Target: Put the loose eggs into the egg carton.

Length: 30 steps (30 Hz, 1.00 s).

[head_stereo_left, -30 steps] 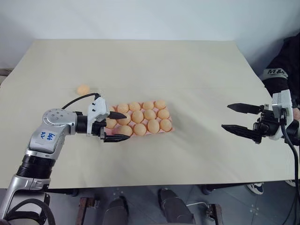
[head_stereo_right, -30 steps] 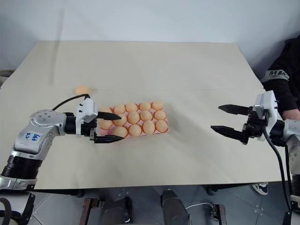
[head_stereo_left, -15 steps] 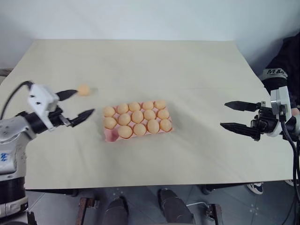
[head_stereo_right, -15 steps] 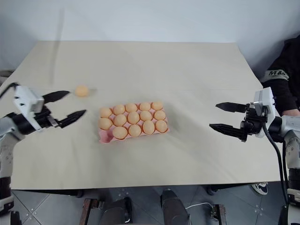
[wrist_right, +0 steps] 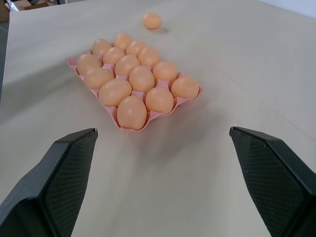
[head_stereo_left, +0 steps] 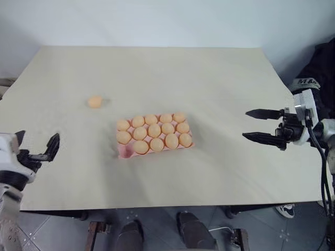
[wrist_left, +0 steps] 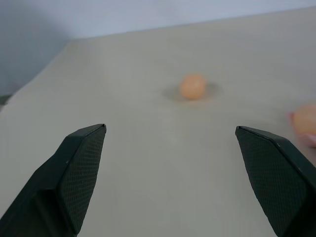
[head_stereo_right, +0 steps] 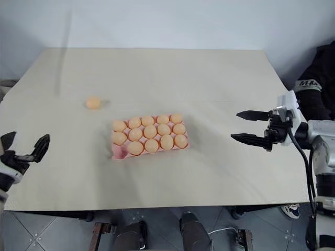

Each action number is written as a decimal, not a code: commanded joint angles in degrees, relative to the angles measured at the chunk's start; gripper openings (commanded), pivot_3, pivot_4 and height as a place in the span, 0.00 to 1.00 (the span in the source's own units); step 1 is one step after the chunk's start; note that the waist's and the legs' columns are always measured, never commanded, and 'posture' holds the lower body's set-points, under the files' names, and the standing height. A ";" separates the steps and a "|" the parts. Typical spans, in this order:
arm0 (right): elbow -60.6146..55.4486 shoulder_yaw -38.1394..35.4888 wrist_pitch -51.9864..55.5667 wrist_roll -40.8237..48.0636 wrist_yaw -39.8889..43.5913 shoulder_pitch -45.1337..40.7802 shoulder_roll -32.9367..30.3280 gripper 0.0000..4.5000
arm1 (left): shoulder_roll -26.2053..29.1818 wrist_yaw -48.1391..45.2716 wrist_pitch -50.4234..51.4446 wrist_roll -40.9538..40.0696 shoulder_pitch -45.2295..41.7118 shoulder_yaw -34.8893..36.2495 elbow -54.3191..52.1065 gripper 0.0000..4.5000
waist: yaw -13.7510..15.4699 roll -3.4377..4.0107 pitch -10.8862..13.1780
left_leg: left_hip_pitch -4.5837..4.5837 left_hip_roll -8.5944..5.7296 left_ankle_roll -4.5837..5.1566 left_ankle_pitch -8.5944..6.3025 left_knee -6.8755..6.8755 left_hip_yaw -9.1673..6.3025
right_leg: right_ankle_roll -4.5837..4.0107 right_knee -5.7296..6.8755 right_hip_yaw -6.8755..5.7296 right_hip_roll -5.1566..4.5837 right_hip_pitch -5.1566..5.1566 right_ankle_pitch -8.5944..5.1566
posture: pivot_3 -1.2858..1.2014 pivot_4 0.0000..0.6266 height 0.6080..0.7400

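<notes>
One loose egg [head_stereo_left: 95, 101], pale orange, lies alone on the table, to the far left of the egg carton [head_stereo_left: 124, 151]. The pink carton sits mid-table with several eggs in its cups; the cup at its near-left corner is bare. My left gripper [head_stereo_left: 37, 142] hovers open and empty at the table's near-left edge, well short of the loose egg [wrist_left: 193, 86], which lies ahead of its fingers. Off to the carton's right, my right gripper [head_stereo_left: 246, 124] is open and empty, pointing at the carton [wrist_right: 158, 116].
The beige table [head_stereo_left: 209, 78] has wide bare room around the carton. A person's dark sleeve [head_stereo_left: 314, 73] shows at the right edge, behind my right arm.
My left gripper has drawn back from the carton's left end to the table's near-left edge, still open. The right gripper has crept slightly toward the table's middle.
</notes>
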 commanded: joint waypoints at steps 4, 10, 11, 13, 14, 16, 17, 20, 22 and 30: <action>2.38 0.73 -1.49 -0.70 2.84 -3.45 0.31 1.00 | -0.47 3.95 5.01 -3.11 0.88 2.30 -2.81 0.99 | -0.35 -0.02 0.01 | 0.01 0.00 0.08 -0.07 0.02 -0.03 | -0.04 -0.43 0.00 -0.02 0.26 0.05 | 0.52 0.24 1.00; -0.57 -1.58 -0.29 1.83 3.85 -1.19 -0.78 1.00 | 3.19 1.74 -0.25 -2.38 -5.41 0.25 6.23 0.99 | -0.06 -0.02 0.01 | -0.01 0.05 0.18 -0.47 -0.06 -0.01 | -0.02 -0.92 -0.08 -0.04 0.47 0.05 | 0.52 0.24 1.00; -1.69 -2.09 0.20 2.45 3.68 -0.33 -1.00 1.00 | 4.54 0.73 -1.60 -1.80 -7.25 -0.98 9.33 0.99 | 0.18 -0.01 0.01 | -0.01 0.06 0.17 -0.51 -0.08 -0.01 | -0.02 -0.92 -0.10 -0.04 0.46 0.05 | 0.52 0.24 1.00; -4.17 -3.35 1.15 3.79 3.13 1.72 -1.11 1.00 | 7.00 -0.29 -3.54 -0.30 -11.42 -4.12 16.08 0.99 | 0.51 -0.01 0.01 | 0.00 0.06 0.15 -0.54 -0.19 -0.06 | -0.03 -0.90 -0.18 -0.03 0.43 0.04 | 0.52 0.24 1.00; -5.35 -4.05 1.40 4.53 2.62 2.57 -0.84 1.00 | 8.10 -1.31 -5.15 0.56 -13.29 -5.93 19.29 0.99 | 0.56 0.00 0.01 | 0.00 0.06 0.12 -0.56 -0.24 -0.05 | -0.03 -0.90 -0.18 -0.03 0.39 0.03 | 0.52 0.24 1.00; -7.76 -5.36 1.98 5.98 1.47 4.08 -0.32 1.00 | 9.46 -2.84 -8.20 1.79 -17.41 -8.96 25.51 0.99 | 0.53 0.00 0.01 | -0.01 0.06 0.09 -0.60 -0.30 -0.02 | -0.01 -0.91 -0.18 -0.04 0.39 0.02 | 0.52 0.24 1.00; -9.41 -6.04 2.22 6.72 0.72 4.99 -0.03 1.00 | 10.13 -3.29 -9.70 2.59 -20.33 -10.70 29.67 0.99 | 0.55 0.01 0.01 | -0.02 0.05 0.11 -0.65 -0.32 0.01 | 0.02 -0.94 -0.16 -0.05 0.39 0.02 | 0.52 0.24 1.00; -14.46 -8.35 3.14 8.65 -1.52 8.32 0.50 1.00 | 11.50 -6.42 -15.84 5.27 -28.85 -16.14 42.68 0.99 | 0.67 0.01 0.01 | -0.03 0.07 0.10 -0.69 -0.33 -0.02 | 0.40 -0.89 -0.22 -0.01 0.35 0.15 | 0.52 0.24 1.00; -16.78 -9.60 3.76 9.39 -3.18 10.41 0.71 1.00 | 12.20 -8.77 -20.77 7.54 -33.43 -19.46 51.35 0.99 | 0.80 0.00 0.01 | -0.02 0.07 0.07 -0.71 -0.38 -0.02 | 0.90 -0.88 -0.23 -0.01 0.34 0.38 | 0.52 0.24 1.00; -22.23 -12.96 5.10 11.07 -7.29 16.79 0.73 1.00 | 12.47 -16.08 -38.62 13.67 -51.07 -28.11 80.85 0.99 | 1.39 0.00 0.01 | -0.08 0.08 0.02 -0.81 -0.45 0.06 | 0.96 -0.90 -0.21 0.00 0.24 0.31 | 0.52 0.24 1.00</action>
